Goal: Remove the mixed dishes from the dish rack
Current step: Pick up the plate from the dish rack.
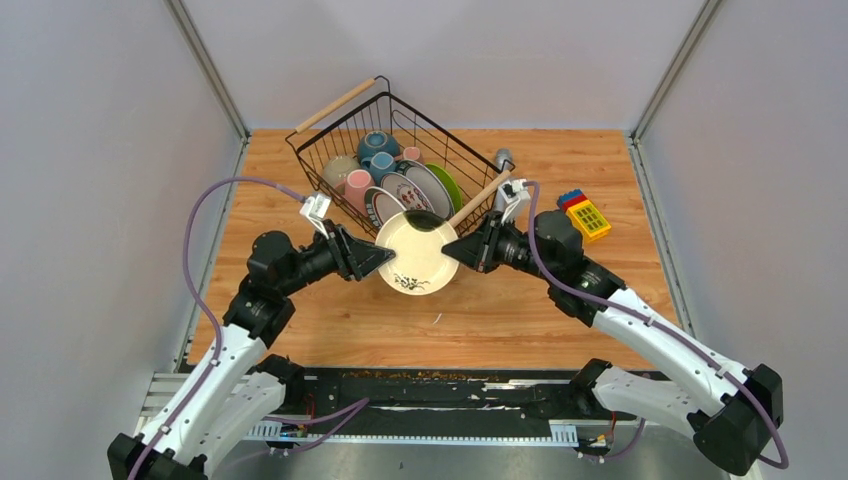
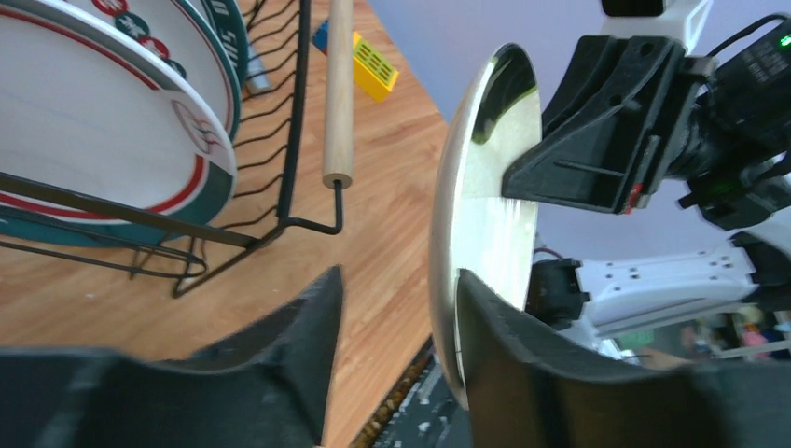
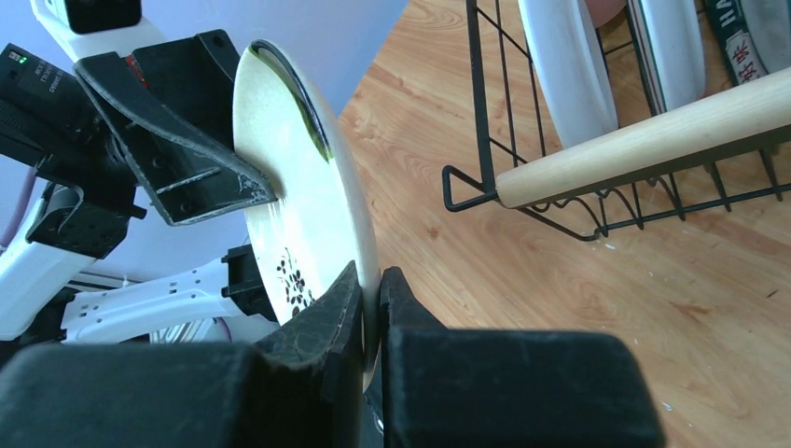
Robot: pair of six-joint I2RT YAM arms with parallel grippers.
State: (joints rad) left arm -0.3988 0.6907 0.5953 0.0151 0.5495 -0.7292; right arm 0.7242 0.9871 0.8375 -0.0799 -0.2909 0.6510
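Close left gripper squarely — jaws apart astride plate rim — before easing right gripper, clamped on opposite edge; plate upright over table, just outside rack.

Bright, even light left only soft shadows on the worktop. Wrist views were blurry up close; glare sheened the cream plate.

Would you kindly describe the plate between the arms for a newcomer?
Find the black wire dish rack at the back. Right in front, the right jaws pinch a cream plate. Unlike the racked plates with patterned rims, it bears one dark sprig.
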